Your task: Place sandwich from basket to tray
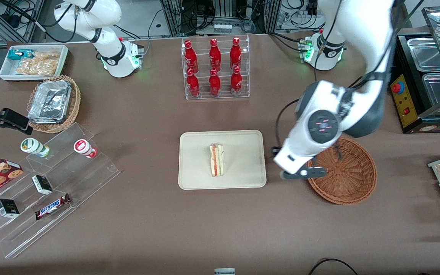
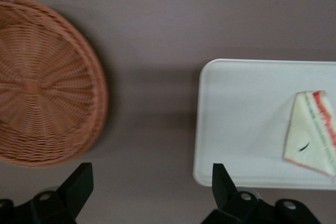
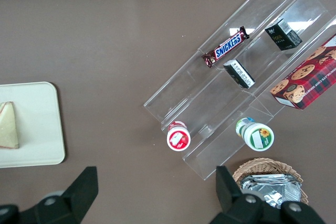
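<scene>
Sandwich (image 1: 217, 159): we see it lying on the tray (image 1: 243, 177), near the middle, clear of the gripper.
Gripper (image 2: 152, 182): fingers spread wide, holding nothing; hangs over bare table btwn tray and basket (image 1: 353, 183).
Basket: we see nothing in it; sits beside tray toward the working arm's end.
</scene>
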